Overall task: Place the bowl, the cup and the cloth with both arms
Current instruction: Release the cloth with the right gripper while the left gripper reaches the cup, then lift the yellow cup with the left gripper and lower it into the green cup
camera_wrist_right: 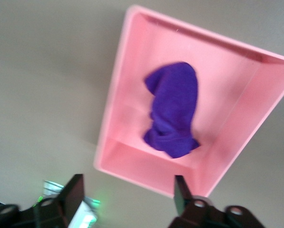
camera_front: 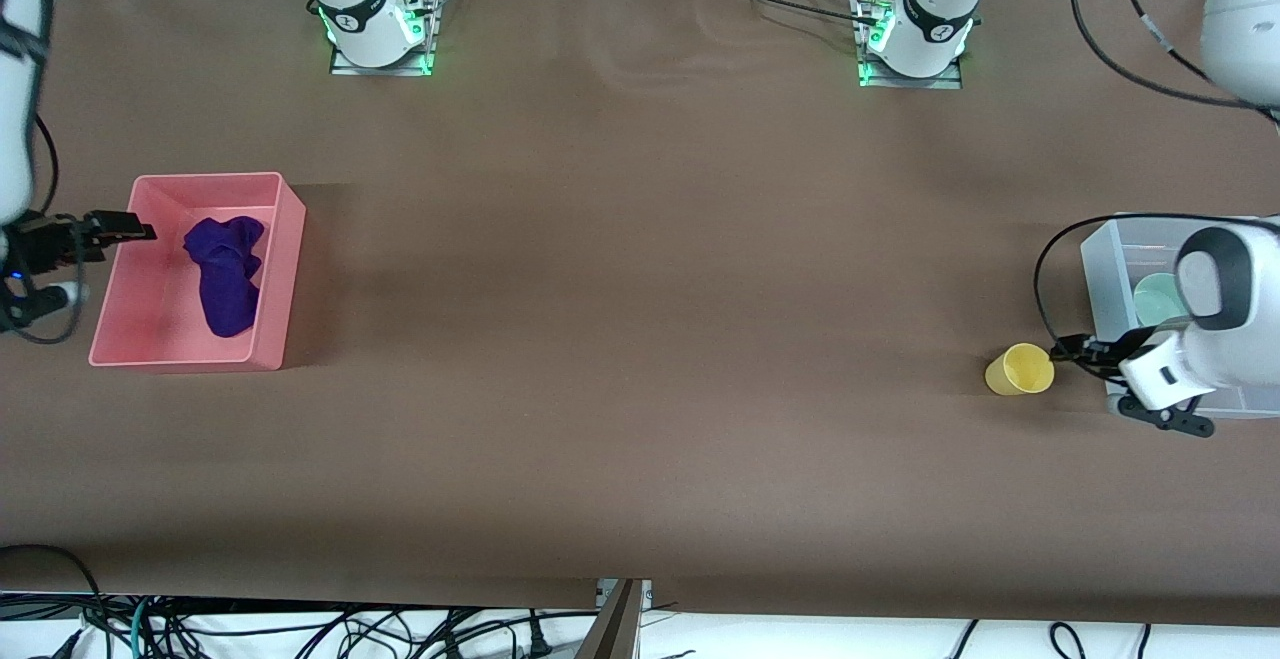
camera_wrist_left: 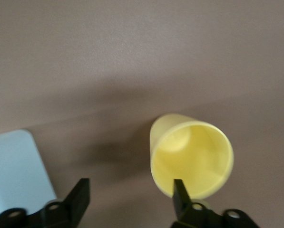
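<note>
The yellow cup [camera_front: 1020, 370] stands upright on the table, its mouth up; it also shows in the left wrist view [camera_wrist_left: 191, 156]. My left gripper [camera_front: 1066, 348] is open and empty just beside the cup, low over the table; in its wrist view [camera_wrist_left: 130, 194] one finger [camera_wrist_left: 180, 192] is by the cup's rim. The mint-green bowl [camera_front: 1158, 298] sits in the grey bin [camera_front: 1100, 279], partly hidden by the left arm. The purple cloth [camera_front: 226, 273] lies crumpled in the pink bin [camera_front: 280, 269], also seen in the right wrist view [camera_wrist_right: 172, 109]. My right gripper [camera_front: 135, 230] is open and empty above the pink bin's rim [camera_wrist_right: 127, 194].
The grey bin stands at the left arm's end of the table and its corner [camera_wrist_left: 13, 171] shows in the left wrist view. The pink bin [camera_wrist_right: 132, 166] stands at the right arm's end. The brown table [camera_front: 640, 339] stretches between them. A black cable [camera_front: 1045, 269] loops above the cup.
</note>
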Robot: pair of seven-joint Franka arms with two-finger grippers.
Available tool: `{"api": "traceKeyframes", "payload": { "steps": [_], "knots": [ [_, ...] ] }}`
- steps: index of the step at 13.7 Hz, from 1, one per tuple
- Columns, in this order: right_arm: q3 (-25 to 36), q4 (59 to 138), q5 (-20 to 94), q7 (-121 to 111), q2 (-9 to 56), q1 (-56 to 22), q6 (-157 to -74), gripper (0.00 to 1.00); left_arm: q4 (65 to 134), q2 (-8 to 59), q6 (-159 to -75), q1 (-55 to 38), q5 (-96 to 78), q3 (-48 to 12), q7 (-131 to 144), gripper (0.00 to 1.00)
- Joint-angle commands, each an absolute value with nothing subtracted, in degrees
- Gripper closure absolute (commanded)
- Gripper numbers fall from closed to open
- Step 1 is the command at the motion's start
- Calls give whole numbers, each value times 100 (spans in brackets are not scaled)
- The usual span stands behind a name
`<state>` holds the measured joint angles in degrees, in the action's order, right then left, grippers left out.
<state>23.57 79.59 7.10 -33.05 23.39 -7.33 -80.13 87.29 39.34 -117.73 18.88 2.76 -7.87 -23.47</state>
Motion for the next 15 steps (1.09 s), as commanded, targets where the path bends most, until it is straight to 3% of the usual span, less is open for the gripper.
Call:
{"api": "traceKeyframes", "payload": {
  "steps": [1,2,6,9,12,15],
  "knots": [
    [1470,7516,529,-1622,1733,-738,-7481,0,9000,4060,-12339,1907,45,-765,-2285,85],
    [1172,7515,336,-1591,1479,-747,-7471,0,9009,4061,-12322,1899,35,-765,-2285,100],
    [1019,7593,289,-1503,739,-747,-7724,0,8930,3921,-11973,1916,35,-773,-2285,100],
    [1020,8181,202,-1547,292,-581,-7796,0,8772,3342,-10894,1907,149,-765,-2329,100],
    [827,8481,124,-1477,123,-501,-7796,0,8062,3173,-9637,1986,937,-712,-2669,100],
    [765,8421,140,-1125,272,-501,-7778,0,7980,3190,-9745,2363,1816,-536,-3750,100]
  ]
}}
